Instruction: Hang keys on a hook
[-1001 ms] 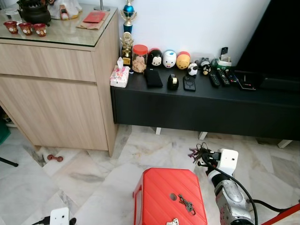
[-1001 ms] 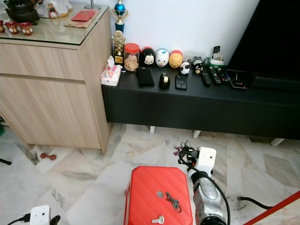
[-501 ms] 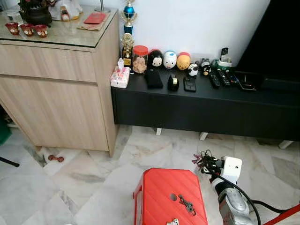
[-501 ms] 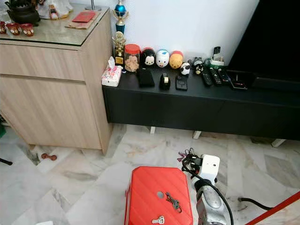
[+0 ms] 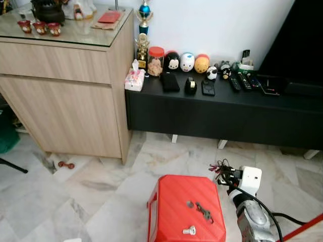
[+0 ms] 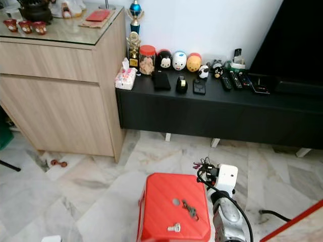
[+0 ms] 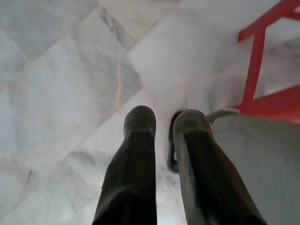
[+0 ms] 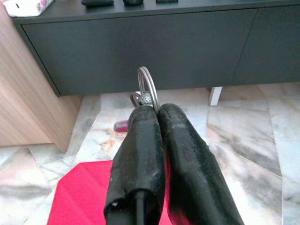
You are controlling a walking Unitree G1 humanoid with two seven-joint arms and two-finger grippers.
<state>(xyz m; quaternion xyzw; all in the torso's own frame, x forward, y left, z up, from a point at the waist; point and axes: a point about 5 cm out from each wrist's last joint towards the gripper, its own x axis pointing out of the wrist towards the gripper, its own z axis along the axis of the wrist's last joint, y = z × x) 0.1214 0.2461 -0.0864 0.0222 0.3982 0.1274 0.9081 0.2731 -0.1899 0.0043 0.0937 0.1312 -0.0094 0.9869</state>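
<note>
Compared with one second ago, the whole scene sits a little higher and more to the right in the head views, so the camera has moved; the small silver key (image 5: 189, 230) on the near edge of the red plastic stool (image 5: 174, 201) shows more fully now. The right gripper (image 8: 153, 111) is still low at the right, just beside the stool's far right corner. Its black fingers (image 8: 140, 140) are pressed together on the bunch of keys with a silver ring (image 8: 147, 90). The ring stands upright past the fingertips, towards the long black bench (image 5: 222, 108) by the far wall. The left gripper (image 7: 158, 121) hangs over the marble floor (image 7: 61, 79), its fingers a little apart and holding nothing.
</note>
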